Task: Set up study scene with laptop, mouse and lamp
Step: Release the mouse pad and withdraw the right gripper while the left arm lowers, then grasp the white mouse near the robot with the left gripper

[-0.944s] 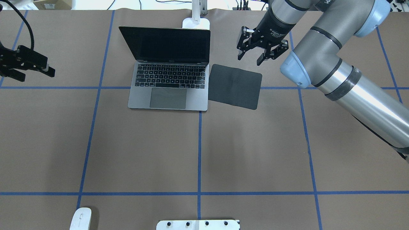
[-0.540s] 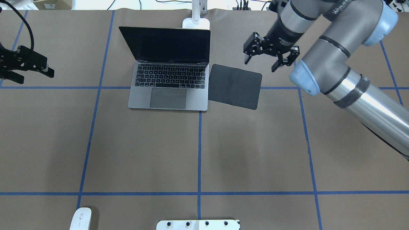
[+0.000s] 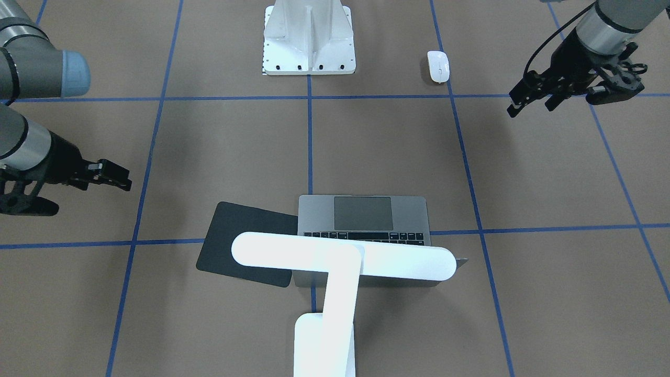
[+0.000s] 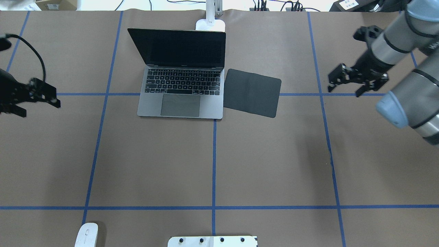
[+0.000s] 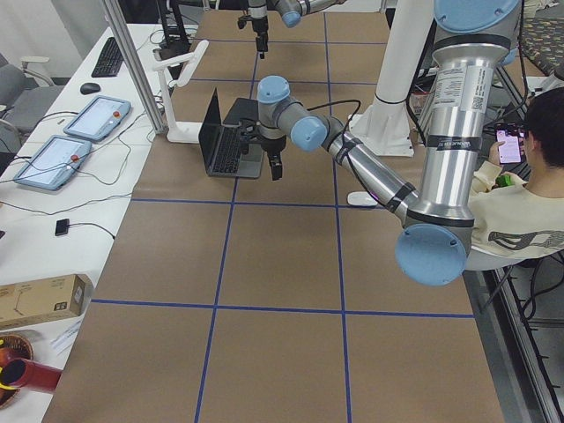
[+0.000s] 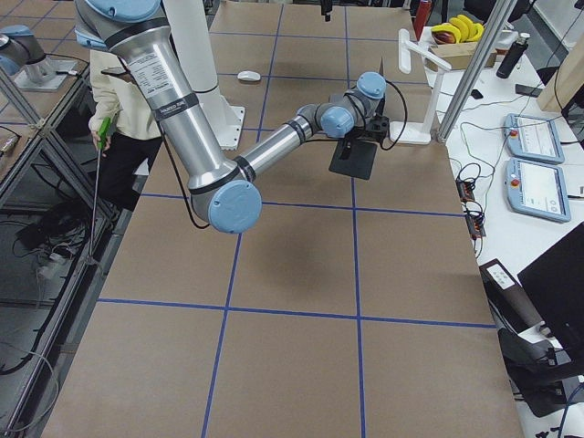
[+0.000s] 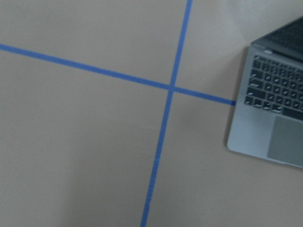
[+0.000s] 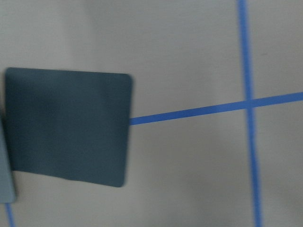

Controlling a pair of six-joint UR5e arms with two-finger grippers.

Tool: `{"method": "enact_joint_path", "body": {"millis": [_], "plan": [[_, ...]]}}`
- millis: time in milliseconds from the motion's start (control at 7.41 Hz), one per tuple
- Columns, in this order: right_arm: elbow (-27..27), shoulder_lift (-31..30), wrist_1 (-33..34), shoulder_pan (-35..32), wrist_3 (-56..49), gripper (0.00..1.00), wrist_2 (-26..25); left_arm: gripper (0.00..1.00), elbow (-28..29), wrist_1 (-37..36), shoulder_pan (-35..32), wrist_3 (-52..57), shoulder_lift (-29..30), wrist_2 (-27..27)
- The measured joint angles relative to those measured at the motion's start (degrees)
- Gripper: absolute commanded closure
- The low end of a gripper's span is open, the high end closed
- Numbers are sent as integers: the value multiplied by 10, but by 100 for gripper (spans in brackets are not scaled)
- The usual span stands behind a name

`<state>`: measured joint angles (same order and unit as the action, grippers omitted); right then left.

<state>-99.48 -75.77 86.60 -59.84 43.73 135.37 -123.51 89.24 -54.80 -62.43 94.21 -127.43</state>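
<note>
The laptop (image 4: 180, 73) stands open at the far middle of the table, its dark screen up; the left wrist view catches its corner (image 7: 274, 123). Behind it rises the lamp, its base (image 4: 210, 24) at the far edge and its long white head (image 3: 343, 256) over the laptop's screen. The white mouse (image 4: 86, 235) lies at the near left edge, far from both arms. My left gripper (image 4: 39, 109) hovers open and empty at the left edge. My right gripper (image 4: 344, 92) hangs open and empty right of the black mat.
A thin black mat (image 4: 252, 92) lies askew against the laptop's right side, also filling the left part of the right wrist view (image 8: 68, 125). A white bolted pedestal mount (image 3: 309, 39) sits at the near middle edge. Blue tape lines grid the brown tabletop. A seated person (image 5: 520, 203) is beside the robot.
My right gripper has swung from above the mat's far corner out to the right and slightly nearer. My left gripper has shifted nearer along the left edge. Both stay open.
</note>
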Motion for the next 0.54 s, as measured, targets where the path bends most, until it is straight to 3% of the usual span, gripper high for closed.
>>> {"method": "enact_joint_path", "body": {"millis": [270, 540], "plan": [[-33, -104, 2, -31, -140, 0, -48, 0, -1, 13, 110, -57, -11, 69], [-40, -157, 42, -70, -296, 0, -99, 0, -1, 39, 192, -88, -48, 124]]}}
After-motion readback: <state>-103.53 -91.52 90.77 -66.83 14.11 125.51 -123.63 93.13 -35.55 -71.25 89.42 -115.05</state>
